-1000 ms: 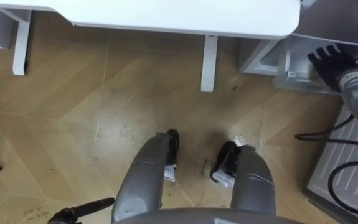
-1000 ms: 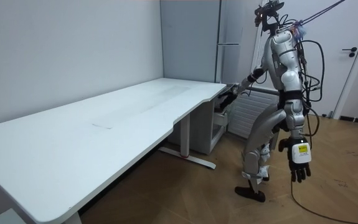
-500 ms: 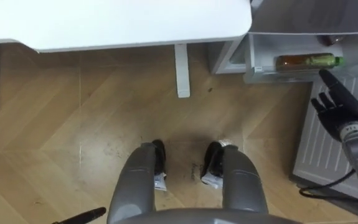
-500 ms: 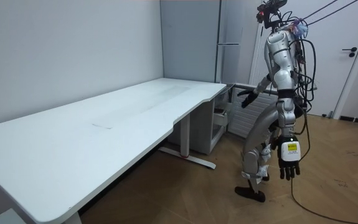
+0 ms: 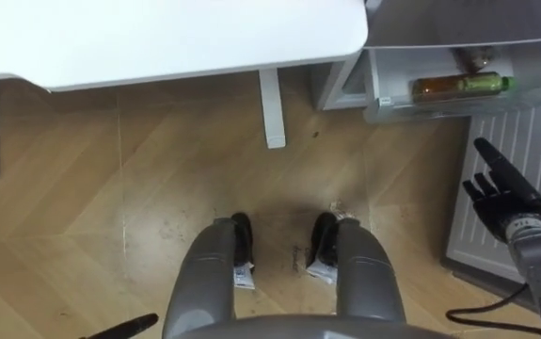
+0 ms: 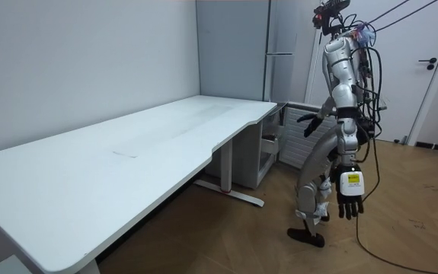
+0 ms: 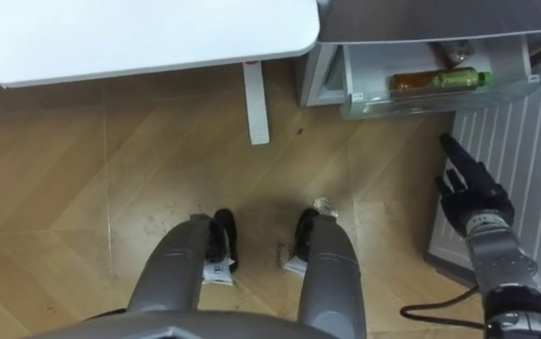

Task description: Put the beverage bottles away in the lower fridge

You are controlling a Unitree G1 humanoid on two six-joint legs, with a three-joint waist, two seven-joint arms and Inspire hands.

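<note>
Lying in fridge drawer [image 5: 421, 112], bottle [image 5: 460, 88] apart from right hand [image 5: 510, 203] fingers [image 5: 492, 161].

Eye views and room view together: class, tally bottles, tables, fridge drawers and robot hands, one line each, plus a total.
Bottles: 1, a bottle lying in the drawer; an item behind it is too hidden to name.
Tables: 1, the white table.
Fridge drawers: 1, open.
Robot hands: 2, right hand and left hand, fingers open.
Total: 5.
</note>
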